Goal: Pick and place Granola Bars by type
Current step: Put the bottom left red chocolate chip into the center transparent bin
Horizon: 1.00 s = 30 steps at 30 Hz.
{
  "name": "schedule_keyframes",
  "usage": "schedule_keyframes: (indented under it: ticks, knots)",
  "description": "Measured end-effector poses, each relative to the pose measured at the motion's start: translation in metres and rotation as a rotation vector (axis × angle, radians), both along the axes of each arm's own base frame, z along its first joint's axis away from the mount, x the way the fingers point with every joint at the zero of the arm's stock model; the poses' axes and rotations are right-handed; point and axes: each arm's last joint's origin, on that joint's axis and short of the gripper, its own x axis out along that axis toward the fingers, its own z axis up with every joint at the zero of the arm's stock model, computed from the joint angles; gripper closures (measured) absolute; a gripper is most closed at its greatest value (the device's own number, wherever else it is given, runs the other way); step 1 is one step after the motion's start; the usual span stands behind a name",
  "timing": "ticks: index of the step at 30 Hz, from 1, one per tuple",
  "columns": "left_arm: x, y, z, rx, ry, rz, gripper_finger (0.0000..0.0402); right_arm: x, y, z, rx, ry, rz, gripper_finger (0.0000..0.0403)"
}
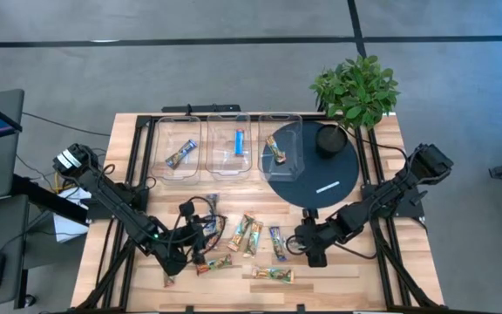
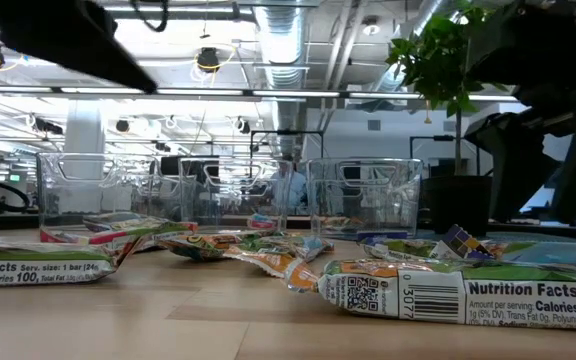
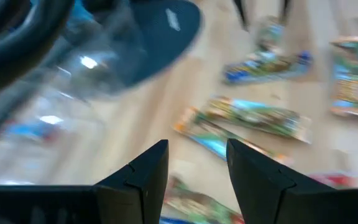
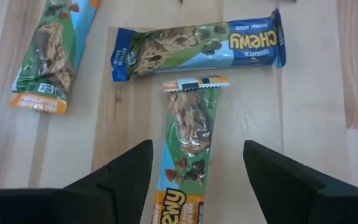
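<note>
Several granola bars lie flat and scattered on the wooden table's near half [image 1: 253, 237], [image 2: 448, 290]. Three more lie singly in the clear bins: a tan one [image 1: 181, 154], a blue one [image 1: 239, 142] and another [image 1: 274, 150]. My right gripper [image 4: 194, 168] is open, low over the table [image 1: 301, 246], its fingers on either side of an orange-and-green bar [image 4: 190, 130] without touching it. A blue bar [image 4: 197, 42] lies across just beyond. My left gripper [image 3: 194, 165] is open and hovers over the left bars [image 1: 200, 242].
Three clear bins [image 1: 225, 122] stand in a row along the far edge. A dark round disc [image 1: 321, 170] with a white mark sits right of them, and a potted plant [image 1: 356, 87] fills the far right corner. Cables lie near the left gripper [image 1: 190, 218].
</note>
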Motion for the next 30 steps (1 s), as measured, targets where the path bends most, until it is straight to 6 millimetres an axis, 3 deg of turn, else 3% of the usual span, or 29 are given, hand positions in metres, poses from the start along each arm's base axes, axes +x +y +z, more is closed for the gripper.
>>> schedule_keyframes:
  ticks: [15,23,30]
  knots:
    - [-0.007,-0.013,-0.006,-0.547,0.26,-0.081,0.0244,-0.005,0.001,-0.001,-0.062,0.008,0.004,0.0158]
    - [-0.03,-0.018,-0.016,-0.886,0.521,0.221,0.0244,-0.005,0.001,-0.001,-0.066,0.009,0.004,0.0158]
    - [-0.044,-0.021,-0.02,-1.063,0.649,0.509,0.0244,-0.005,0.001,-0.001,-0.082,0.007,0.031,0.0158]
